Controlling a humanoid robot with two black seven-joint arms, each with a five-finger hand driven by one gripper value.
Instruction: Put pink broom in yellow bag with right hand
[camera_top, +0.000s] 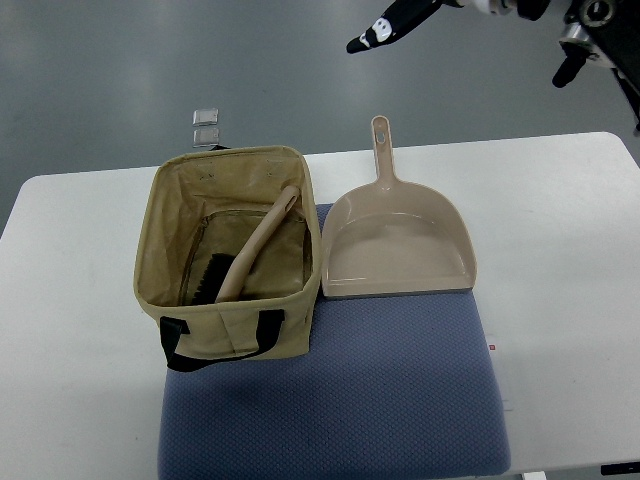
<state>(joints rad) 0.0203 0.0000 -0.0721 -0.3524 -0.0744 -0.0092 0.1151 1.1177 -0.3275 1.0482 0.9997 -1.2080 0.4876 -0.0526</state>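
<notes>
The pink broom (252, 250) lies inside the yellow bag (228, 262), its dark bristles down at the bag's floor toward the near left corner and its pale handle slanting up and away to rest against the bag's far right rim. Its long axis runs diagonally, from near-left to far-right.

The right hand (395, 24) is raised at the picture's top edge, its arm coming in from the upper right, well apart from the broom, which sits below and to the left of it. It holds nothing; a dark finger reaches out to the left (whether the others are spread or curled cannot be told from here).

Closer to the hand, below it, a pink dustpan (398, 243) lies flat just beside the bag's right wall, handle pointing away. Bag and dustpan rest on a blue mat (400, 390) on the white table (560, 230).
</notes>
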